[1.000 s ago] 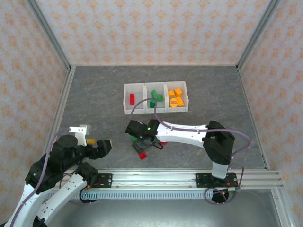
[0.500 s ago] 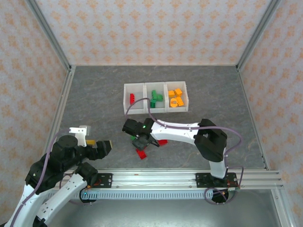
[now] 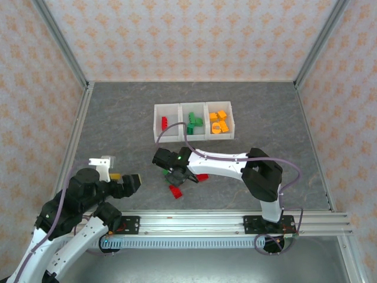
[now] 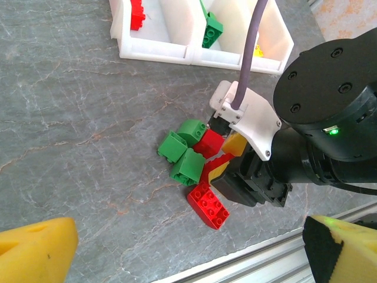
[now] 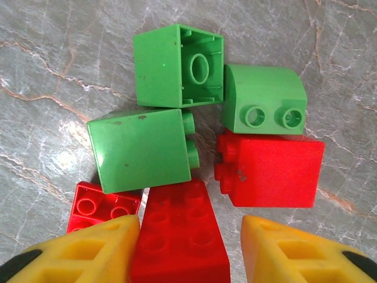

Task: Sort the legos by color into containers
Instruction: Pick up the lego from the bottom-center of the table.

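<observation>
While the right gripper [image 3: 176, 178] hangs low over the loose legos [image 4: 188, 167] near the front of the grey tabletop [image 3: 118, 118], its wrist covers most of the pile from above. I catch just a studs-up red brick [image 3: 175, 191] poking out on the near side, another red piece [image 3: 202, 176] under the forearm and a speck of green. Down at the wrist it's clearer: three green bricks [image 5: 141, 150] bunched together, a square red brick [image 5: 271, 171] touching them, that studs-up red brick half hidden under one finger, and a long red brick [image 5: 179, 230] lying between the yellow fingers [image 5: 88, 250]. They're set narrow, one pad against the brick's side and a sliver of grey showing at the other. Whether they actually bite, I can't tell, and the brick's near end runs off the picture. Over on the left, the left gripper [image 3: 123, 178] hovers apart from the pile, fingers [image 4: 35, 252] spread wide. Well behind, the containers [image 3: 192, 140] hold red on the left, green in the middle and orange on the right, the pieces too small to count.
</observation>
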You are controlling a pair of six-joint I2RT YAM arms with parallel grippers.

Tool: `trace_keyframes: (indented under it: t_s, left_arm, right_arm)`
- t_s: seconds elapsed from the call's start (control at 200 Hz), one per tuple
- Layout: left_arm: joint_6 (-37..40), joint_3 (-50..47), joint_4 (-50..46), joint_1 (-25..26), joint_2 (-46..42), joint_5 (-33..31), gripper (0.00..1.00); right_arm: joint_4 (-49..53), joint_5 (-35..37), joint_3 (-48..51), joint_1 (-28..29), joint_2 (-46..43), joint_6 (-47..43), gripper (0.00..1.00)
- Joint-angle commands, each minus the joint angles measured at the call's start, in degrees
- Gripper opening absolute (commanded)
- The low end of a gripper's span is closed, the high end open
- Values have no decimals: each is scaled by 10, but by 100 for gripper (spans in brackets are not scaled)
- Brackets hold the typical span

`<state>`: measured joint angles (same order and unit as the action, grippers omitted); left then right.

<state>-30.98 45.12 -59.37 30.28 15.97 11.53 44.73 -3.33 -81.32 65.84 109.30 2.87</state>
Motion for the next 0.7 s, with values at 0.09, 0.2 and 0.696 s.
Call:
trace_keyframes:
  t_s: [0.09,0.2,0.696]
  left_arm:
    - [3,-9,39,4,-15,-15,99]
    - [2,-15,42,4,-17,-14,99]
    - [0,-15,69,4,-9,-16,99]
  right_arm:
    - [12,-9,13,-3,-5,5,44]
    - [12,-11,18,-2,-9,6,40]
    - [77,19,-71,-8,-91,14,24]
